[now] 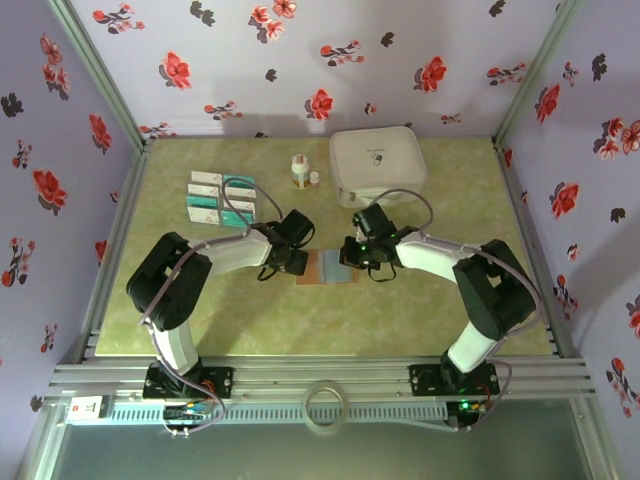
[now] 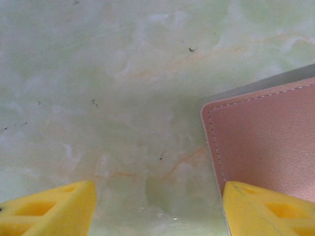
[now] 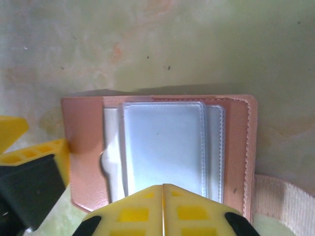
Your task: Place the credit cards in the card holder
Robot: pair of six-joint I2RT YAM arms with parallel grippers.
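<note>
The card holder (image 1: 325, 268) lies open in the middle of the table, pinkish-brown leather with clear plastic sleeves (image 3: 165, 145) inside. My right gripper (image 3: 163, 195) is shut, its yellow tips pressed together over the near edge of the sleeves; from above, the right gripper (image 1: 352, 257) is at the holder's right end. My left gripper (image 2: 157, 206) stands open low over the table, its right finger (image 2: 266, 209) on the corner of the holder's cover (image 2: 266, 142). From above, the left gripper (image 1: 292, 262) is at the holder's left end. The credit cards (image 1: 222, 199), white and teal, lie in rows at the back left.
A large white zip case (image 1: 377, 167) stands at the back centre-right, with a small white bottle (image 1: 298, 170) and a smaller item (image 1: 314, 180) to its left. A beige strap (image 3: 285, 201) sticks out beside the holder. Flowered walls close in the table's sides.
</note>
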